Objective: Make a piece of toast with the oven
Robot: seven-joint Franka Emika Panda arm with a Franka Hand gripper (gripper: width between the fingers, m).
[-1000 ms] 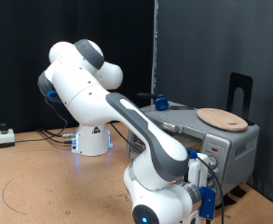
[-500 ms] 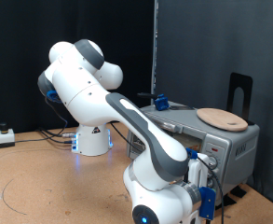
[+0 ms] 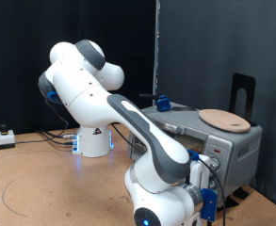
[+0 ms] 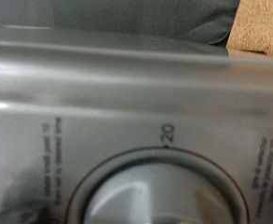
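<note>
My arm reaches down w/ the wrist low at the exterior view's bottom, right in front of the oven (image 3: 218, 141); end effector (image 3: 209, 193) sits at the oven's front, by the knob side; fingers hidden behind my own wrist housing in the ext. view, and not visible in the wrist view either, so can't tell how far open it is or whether it grips anything.

Wrist view is filled by the oven's grey control panel, v. close and blurred; top arc of a round knob (image 4: 161, 194) w/ a "20" mark above it; small printed text either side, unreadable; a strip of brown tabletop (image 4: 259, 28) shows past the oven's edge.

Oven is silver-grey, boxy, near the tabletop's edge at the ext. view's right; a round wooden plate (image 3: 223, 120) lies on its top; a small blue item (image 3: 160, 100) sits at the top's far side, can't tell what.

Piece of toast: not visible in either view.
</note>
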